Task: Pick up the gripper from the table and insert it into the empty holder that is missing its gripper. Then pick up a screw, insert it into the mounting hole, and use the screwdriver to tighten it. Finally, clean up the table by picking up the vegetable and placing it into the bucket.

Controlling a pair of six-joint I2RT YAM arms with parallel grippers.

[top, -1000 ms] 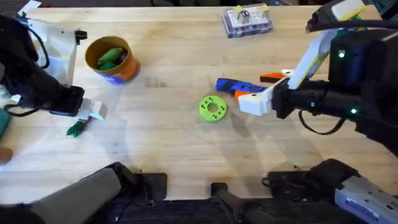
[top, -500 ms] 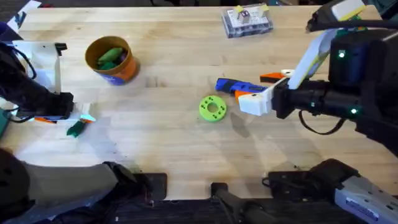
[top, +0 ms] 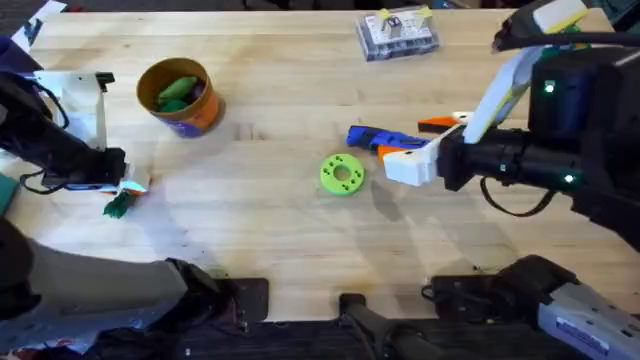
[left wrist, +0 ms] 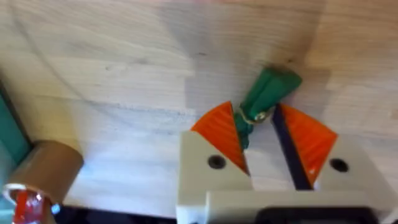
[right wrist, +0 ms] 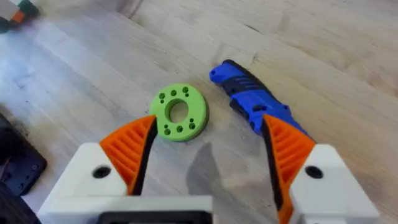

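The vegetable [left wrist: 267,93] lies on the table [top: 280,230] at its left side, pinched at one end by the left claw [left wrist: 258,127]. So shallow a hold could let it slip before reaching the bucket [top: 180,95]. The right claw [right wrist: 205,146] hangs open above the screwdriver [right wrist: 255,102].

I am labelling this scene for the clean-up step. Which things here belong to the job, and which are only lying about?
Belong to the job:
- vegetable, between the left gripper pads
- bucket, already holding green pieces
- screwdriver, on the table below the open right gripper

Lying about:
- green disc with holes
- clear plastic box at the table's far edge
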